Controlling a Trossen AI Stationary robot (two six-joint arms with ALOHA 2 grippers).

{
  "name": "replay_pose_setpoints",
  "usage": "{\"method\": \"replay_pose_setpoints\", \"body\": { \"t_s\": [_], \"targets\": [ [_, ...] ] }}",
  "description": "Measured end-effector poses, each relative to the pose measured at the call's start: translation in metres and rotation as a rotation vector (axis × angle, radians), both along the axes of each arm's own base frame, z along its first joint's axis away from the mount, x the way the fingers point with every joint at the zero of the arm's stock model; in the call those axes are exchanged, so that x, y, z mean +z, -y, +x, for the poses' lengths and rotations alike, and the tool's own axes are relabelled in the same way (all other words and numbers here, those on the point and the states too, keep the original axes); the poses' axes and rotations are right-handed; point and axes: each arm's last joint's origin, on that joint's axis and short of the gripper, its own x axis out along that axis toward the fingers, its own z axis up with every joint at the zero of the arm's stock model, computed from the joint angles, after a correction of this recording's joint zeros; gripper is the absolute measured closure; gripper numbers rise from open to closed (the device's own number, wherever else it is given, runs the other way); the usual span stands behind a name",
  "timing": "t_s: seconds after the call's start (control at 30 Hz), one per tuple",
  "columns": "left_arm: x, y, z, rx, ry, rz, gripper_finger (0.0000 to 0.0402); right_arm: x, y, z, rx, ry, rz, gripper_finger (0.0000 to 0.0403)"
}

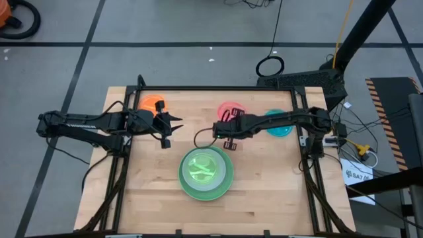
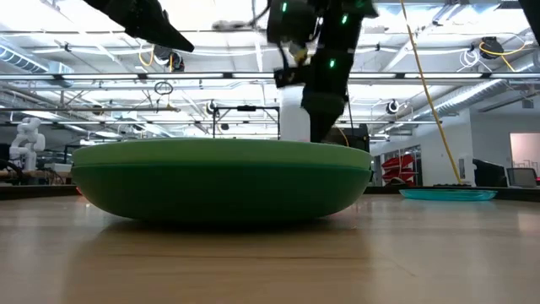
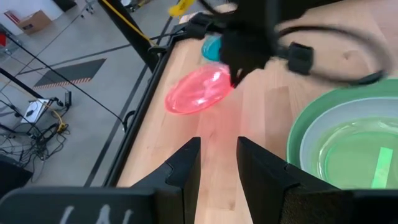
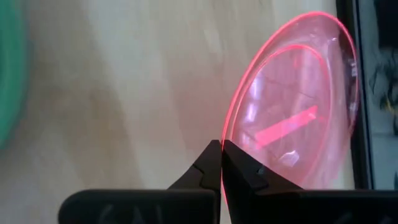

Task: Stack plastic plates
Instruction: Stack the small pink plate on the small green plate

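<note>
A red-pink plate point(image 1: 230, 109) near the table's far edge is tilted, and my right gripper point(image 1: 223, 123) is shut on its rim; it also shows in the left wrist view point(image 3: 199, 90). In mid-table stands a stack of nested plates point(image 1: 206, 173), a large dark green one point(image 2: 224, 181) at the bottom, with paler and light green ones point(image 3: 351, 155) inside. A small orange plate point(image 1: 153, 104) lies far left. A blue plate point(image 1: 279, 124) lies under my right arm. My left gripper point(image 1: 173, 125) is open, hovering left of the stack, touching nothing. My right gripper pinches the pink plate's thin rim point(image 4: 225, 138) between its two shut fingertips, at the edge facing the table's near side. The fingers slant steeply down from the table's right. The plate is tipped up on edge beside the fingers point(image 4: 245, 165); whether its far rim rests on the wood, I cannot tell.
A black frame rail point(image 1: 218, 88) runs along the table's far edge just behind the pink plate. A loose black cable point(image 1: 201, 135) curls between the two grippers. Bare wood point(image 1: 152, 192) lies left, right and near of the green stack.
</note>
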Motion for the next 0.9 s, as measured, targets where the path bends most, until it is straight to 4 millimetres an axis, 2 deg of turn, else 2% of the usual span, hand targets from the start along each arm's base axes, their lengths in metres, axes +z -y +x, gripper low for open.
{"method": "replay_pose_setpoints", "body": {
  "t_s": [0.3, 0.57, 0.7, 0.9],
  "targets": [
    [0.001, 0.000, 0.000, 0.000, 0.007, 0.000, 0.0291, 0.029, -0.066, 0.004, 0.246, 0.135, 0.024, 0.0403],
    [0.000, 0.000, 0.000, 0.004, 0.008, -0.007, 0.0291, 0.056, -0.119, 0.030, 0.388, 0.246, 0.098, 0.0403],
    [0.000, 0.000, 0.000, 0.005, 0.009, -0.010, 0.0291, 0.055, -0.140, 0.047, 0.442, 0.257, 0.159, 0.0403],
    [0.000, 0.000, 0.000, 0.007, 0.009, -0.013, 0.0291, 0.041, -0.167, 0.064, 0.497, 0.223, 0.199, 0.0403]
  ]
}}
